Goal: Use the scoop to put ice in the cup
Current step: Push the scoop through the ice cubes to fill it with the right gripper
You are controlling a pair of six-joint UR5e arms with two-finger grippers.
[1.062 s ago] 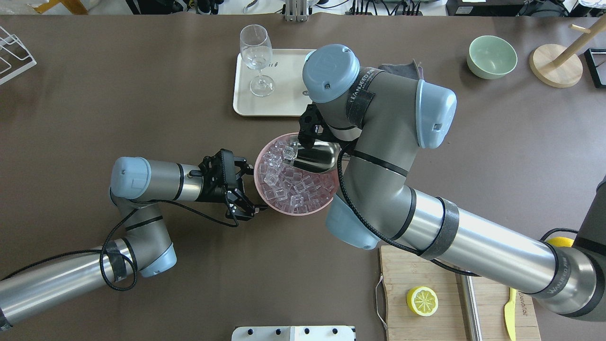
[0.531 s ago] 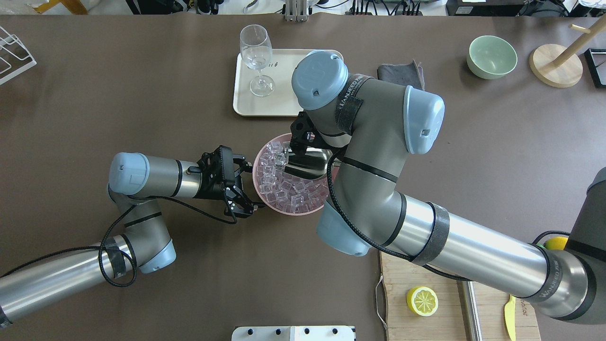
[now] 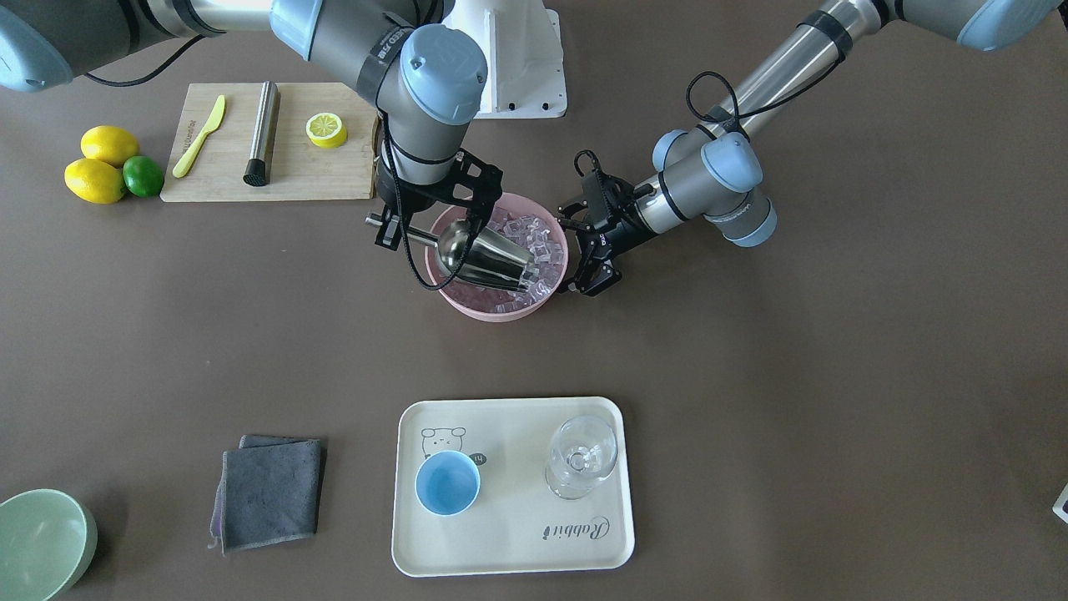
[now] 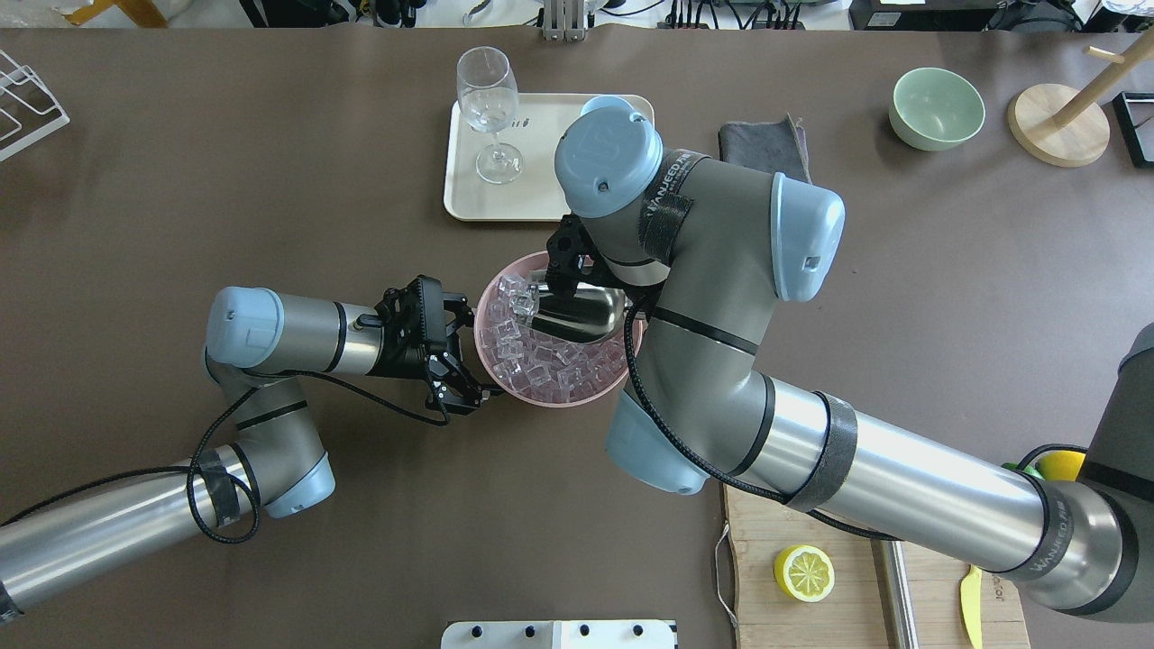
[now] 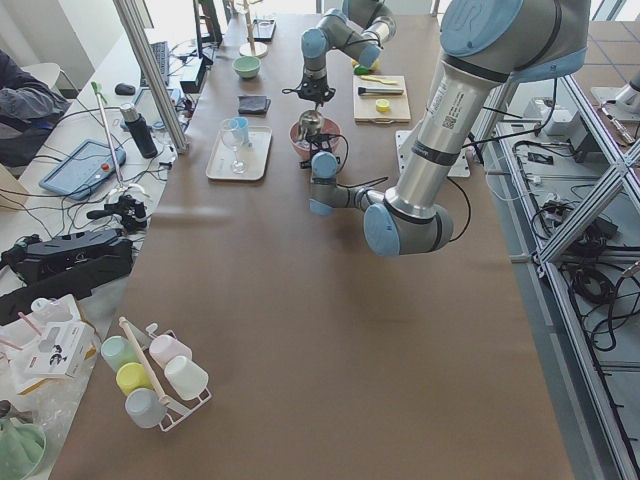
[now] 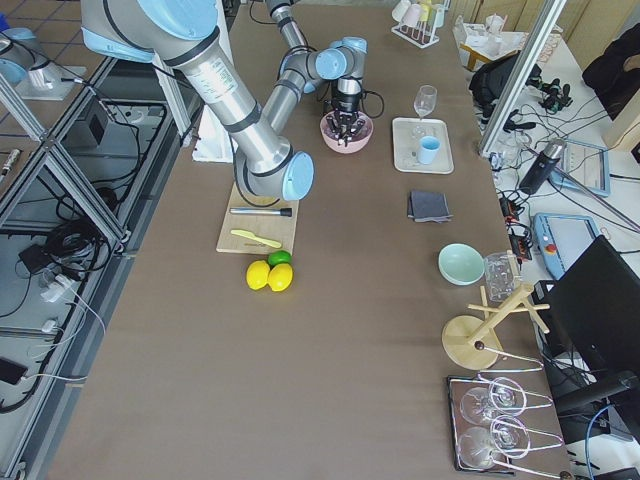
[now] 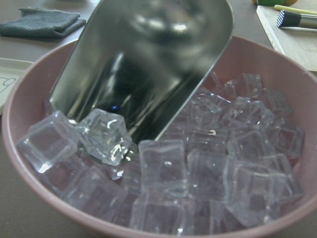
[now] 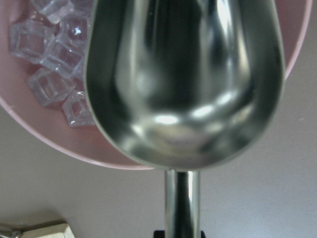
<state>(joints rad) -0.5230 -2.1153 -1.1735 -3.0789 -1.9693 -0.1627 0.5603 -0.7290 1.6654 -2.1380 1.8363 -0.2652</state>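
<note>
My right gripper (image 3: 409,227) is shut on the rod handle of the steel scoop (image 3: 488,255). The scoop (image 4: 577,311) lies tilted in the pink bowl (image 3: 492,310), its mouth pushed into the ice (image 4: 532,356). One cube sits at the scoop's lip in the left wrist view (image 7: 104,134). In the right wrist view the trough (image 8: 183,79) looks empty. My left gripper (image 4: 469,356) is open, its fingers spread against the bowl's left rim. The light-blue cup (image 3: 447,482) stands empty on the cream tray (image 3: 509,551), away from both grippers.
A stemmed glass (image 3: 581,457) stands on the tray beside the cup. A grey cloth (image 3: 271,492) and a pale-green bowl (image 3: 37,542) lie to one side. A cutting board (image 3: 317,175) with a half lemon, a knife and a steel cylinder (image 3: 261,133) sits by the robot base.
My right arm has moved left, driving the scoop further into the ice. The pink bowl and my left gripper have shifted slightly left.
</note>
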